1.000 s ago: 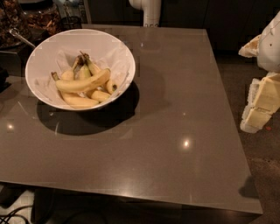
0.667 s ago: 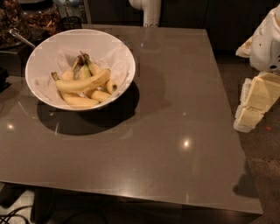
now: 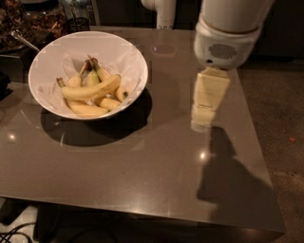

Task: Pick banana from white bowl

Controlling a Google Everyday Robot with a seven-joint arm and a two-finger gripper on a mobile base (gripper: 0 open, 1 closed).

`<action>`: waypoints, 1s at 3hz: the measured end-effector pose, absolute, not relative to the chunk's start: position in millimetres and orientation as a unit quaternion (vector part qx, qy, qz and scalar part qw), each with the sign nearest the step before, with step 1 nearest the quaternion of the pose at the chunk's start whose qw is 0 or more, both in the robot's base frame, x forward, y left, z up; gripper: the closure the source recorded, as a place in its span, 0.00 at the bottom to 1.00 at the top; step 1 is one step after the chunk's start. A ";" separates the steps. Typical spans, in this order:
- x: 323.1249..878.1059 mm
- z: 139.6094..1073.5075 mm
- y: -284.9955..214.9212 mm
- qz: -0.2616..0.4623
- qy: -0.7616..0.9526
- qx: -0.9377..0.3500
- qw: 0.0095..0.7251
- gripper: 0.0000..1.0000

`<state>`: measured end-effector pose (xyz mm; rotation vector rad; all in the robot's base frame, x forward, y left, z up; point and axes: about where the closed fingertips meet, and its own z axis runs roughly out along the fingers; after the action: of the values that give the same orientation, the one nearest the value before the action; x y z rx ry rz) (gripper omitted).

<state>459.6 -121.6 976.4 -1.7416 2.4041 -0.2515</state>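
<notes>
The white bowl (image 3: 124, 56) stands on the left half of the dark table (image 3: 142, 166), lined with crumpled white paper. Several yellow bananas (image 3: 91, 90) lie in it, one curved across the top of the others. My gripper (image 3: 204, 121) hangs from the white arm (image 3: 228, 33) at the upper right, pointing down over the table's right half. It is to the right of the bowl, well apart from it, and holds nothing that I can see. It casts a dark shadow on the table toward the front right.
A white post (image 3: 164, 12) stands at the table's far edge. Dark clutter (image 3: 33, 19) sits behind the bowl at the far left. The table's right edge borders brown floor (image 3: 285, 118). Cables (image 3: 14, 232) lie below the front left corner.
My arm and gripper have swung left from beyond the table's right edge to over its right half, closer to the bowl. Bowl and bananas have not moved.
</notes>
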 end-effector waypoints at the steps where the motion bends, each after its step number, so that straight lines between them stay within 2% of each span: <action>1: 479.8 981.2 -71.1 -0.088 0.796 -0.592 0.089 0.00; 3: 493.4 994.4 -32.6 -0.087 0.769 -0.618 0.136 0.00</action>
<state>493.4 -32.6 994.4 -1.7890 2.2278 -0.2523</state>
